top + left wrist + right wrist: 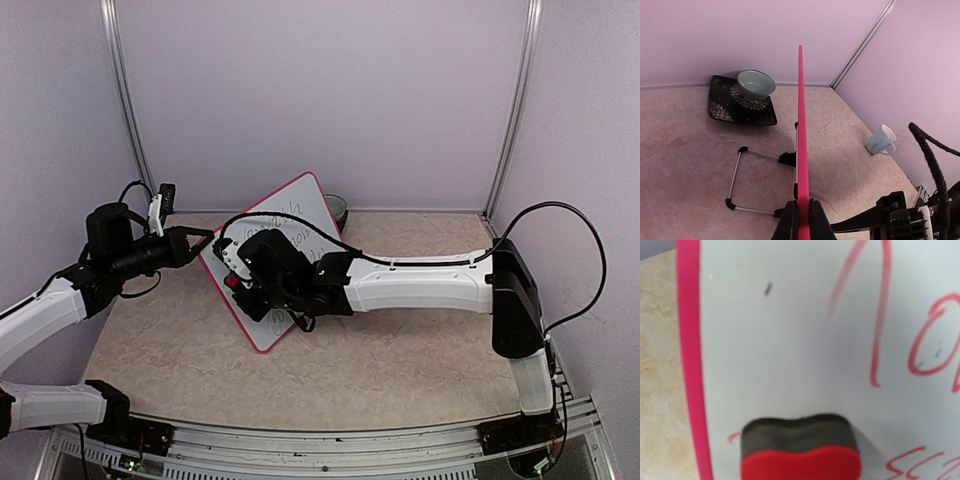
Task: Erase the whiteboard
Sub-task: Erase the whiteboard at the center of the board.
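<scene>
The whiteboard [290, 215] has a pink-red frame and handwriting, and stands tilted at the table's middle left. My left gripper [205, 240] is shut on its left frame edge. The left wrist view shows that frame [800, 125] edge-on, pinched between the black fingers [790, 222]. My right gripper [243, 275] holds a red eraser [234, 283] against the board's lower face. In the right wrist view the eraser [800, 462] presses its dark felt on the white surface [790, 340] near the left frame, with red writing to the right. The right fingers are out of that view.
A pale green bowl [756, 84] sits on a black patterned plate [722, 107] at the back wall, behind the board [338, 208]. A mug [881, 140] lies by the right wall. The board's wire stand [735, 175] rests on the table. Enclosure walls stand close on three sides.
</scene>
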You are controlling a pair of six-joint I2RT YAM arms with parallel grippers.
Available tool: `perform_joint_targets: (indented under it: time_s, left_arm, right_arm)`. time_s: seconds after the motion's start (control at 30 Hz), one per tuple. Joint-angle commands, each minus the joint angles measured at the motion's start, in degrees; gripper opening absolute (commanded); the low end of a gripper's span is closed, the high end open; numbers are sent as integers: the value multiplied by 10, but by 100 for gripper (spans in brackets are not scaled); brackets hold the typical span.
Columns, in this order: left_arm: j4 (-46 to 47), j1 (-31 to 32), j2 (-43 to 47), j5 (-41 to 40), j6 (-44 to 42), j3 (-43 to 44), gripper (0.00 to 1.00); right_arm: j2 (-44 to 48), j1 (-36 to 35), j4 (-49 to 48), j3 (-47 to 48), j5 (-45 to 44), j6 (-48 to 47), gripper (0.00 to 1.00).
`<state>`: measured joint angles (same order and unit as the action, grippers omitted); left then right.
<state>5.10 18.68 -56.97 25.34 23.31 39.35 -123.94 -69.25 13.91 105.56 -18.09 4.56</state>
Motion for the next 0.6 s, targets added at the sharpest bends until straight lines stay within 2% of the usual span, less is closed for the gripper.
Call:
perform_joint_targets:
  time_s: [0.0,0.43,0.57]
  left_arm:
    - [5,7,2,13,-3,-2,0]
    - [1,12,3,10,-7,0,0]
    - [1,12,2,12,-7,0,0]
  right_arm:
    - [5,20,26,18,13,6,29]
    - [-66,37,80,197,7,-20,29]
    - [-75,37,87,204,20,-21,29]
